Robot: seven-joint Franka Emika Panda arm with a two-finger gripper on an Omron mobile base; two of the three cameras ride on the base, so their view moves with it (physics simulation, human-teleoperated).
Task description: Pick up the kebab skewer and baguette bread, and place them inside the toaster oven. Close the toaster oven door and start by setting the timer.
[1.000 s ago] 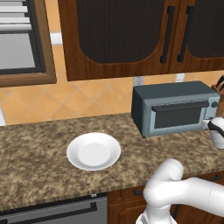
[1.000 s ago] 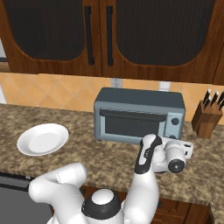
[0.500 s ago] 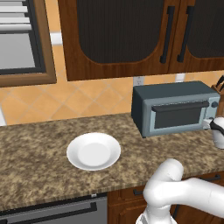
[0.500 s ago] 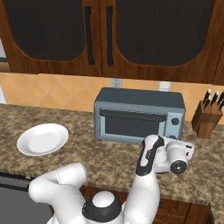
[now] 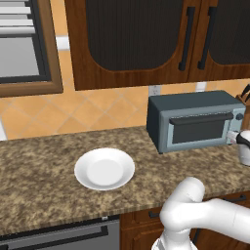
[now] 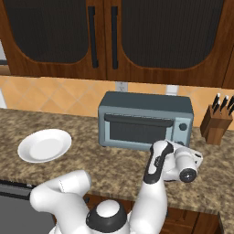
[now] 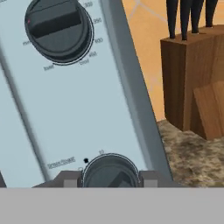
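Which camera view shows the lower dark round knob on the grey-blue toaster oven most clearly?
The hand view: the lower dark round knob is close up, between the tool's fingers, with printed marks around it. In the right base view it is hidden behind the gripper. In the left base view I cannot tell it apart.

The end effector sits closed around the lower timer knob of the toaster oven, a finger at each side. Above sits the temperature knob. A wooden knife block stands on the speckled tabletop beside the oven.
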